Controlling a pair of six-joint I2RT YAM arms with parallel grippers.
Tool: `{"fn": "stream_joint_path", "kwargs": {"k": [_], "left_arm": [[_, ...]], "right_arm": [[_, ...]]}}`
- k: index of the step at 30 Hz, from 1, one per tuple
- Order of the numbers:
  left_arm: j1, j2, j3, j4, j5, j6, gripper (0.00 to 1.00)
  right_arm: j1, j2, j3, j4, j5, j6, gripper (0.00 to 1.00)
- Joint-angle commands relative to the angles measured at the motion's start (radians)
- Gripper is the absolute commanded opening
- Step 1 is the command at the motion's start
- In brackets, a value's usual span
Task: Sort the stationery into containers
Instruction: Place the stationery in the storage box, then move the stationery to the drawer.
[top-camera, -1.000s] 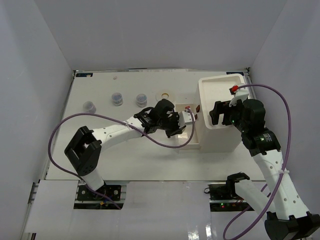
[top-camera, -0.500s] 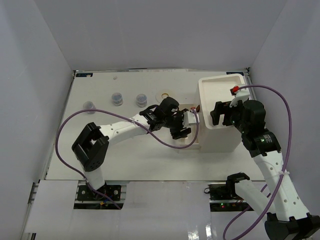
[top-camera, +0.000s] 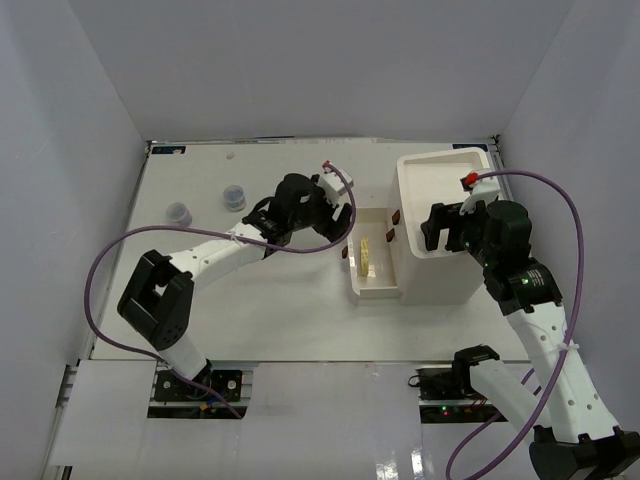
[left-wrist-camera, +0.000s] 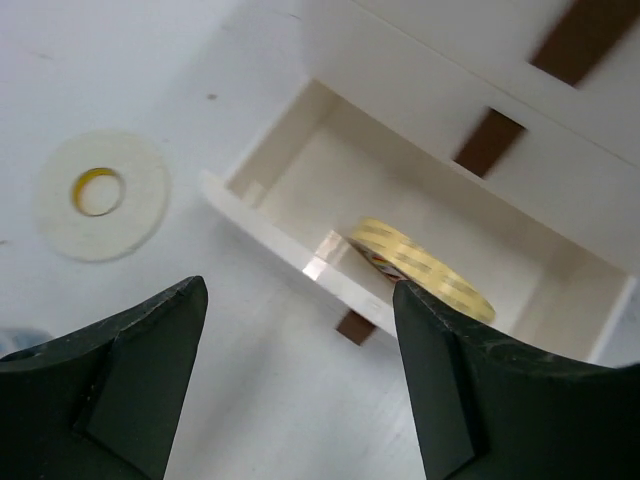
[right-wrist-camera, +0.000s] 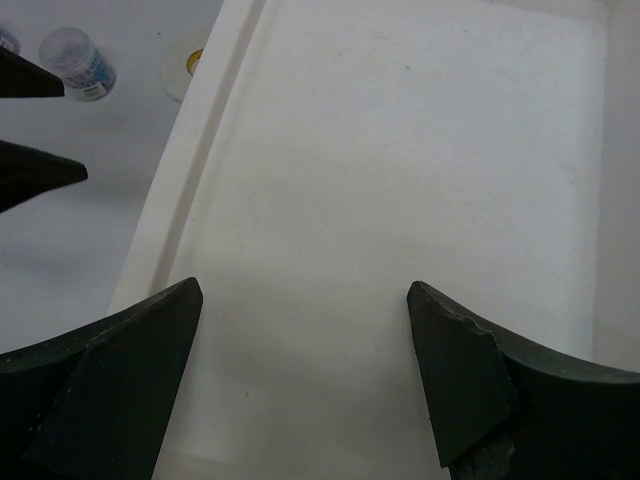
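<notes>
Now that the yellow tape roll (left-wrist-camera: 425, 270) is lying in the drawer (left-wrist-camera: 330, 190) just ahead, I am pulling my left jaws back, released and empty.

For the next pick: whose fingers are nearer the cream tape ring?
Left. Left fingers hover high, to one side of the tape ring; right fingers hang over the organiser tray.

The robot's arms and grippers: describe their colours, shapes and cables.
The left arm and right arm have white links, black joints and looping purple cables. The left gripper and right gripper have tapered black fingers. A red fitting marks the right wrist.
</notes>
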Motion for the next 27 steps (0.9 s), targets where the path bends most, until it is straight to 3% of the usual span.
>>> {"fn": "stream_joint_path", "kwargs": {"k": [1,7,14,19,27], "left_arm": [[0.03,-0.068,-0.015,0.111,-0.067,-0.133,0.86],[0.026,0.007,0.072,0.022,-0.053,-0.134,0.79],[-0.06,0.022,0.059,0.005,-0.07,-0.191,0.7],[-0.109,0.059,0.062,-0.027,-0.071,-0.215,0.51],[-0.148,0.091,0.088,-0.047,-0.058,-0.278,0.36]], "right_arm": [[0.002,-0.006,-0.018,-0.01,0.009,0.007,0.9],[0.002,-0.009,-0.023,-0.009,0.014,0.007,0.9],[0.002,-0.013,-0.032,-0.001,0.012,0.008,0.9],[0.002,-0.013,-0.034,0.0,0.011,0.007,0.9],[0.002,-0.018,-0.035,0.0,0.011,0.007,0.9]]}}
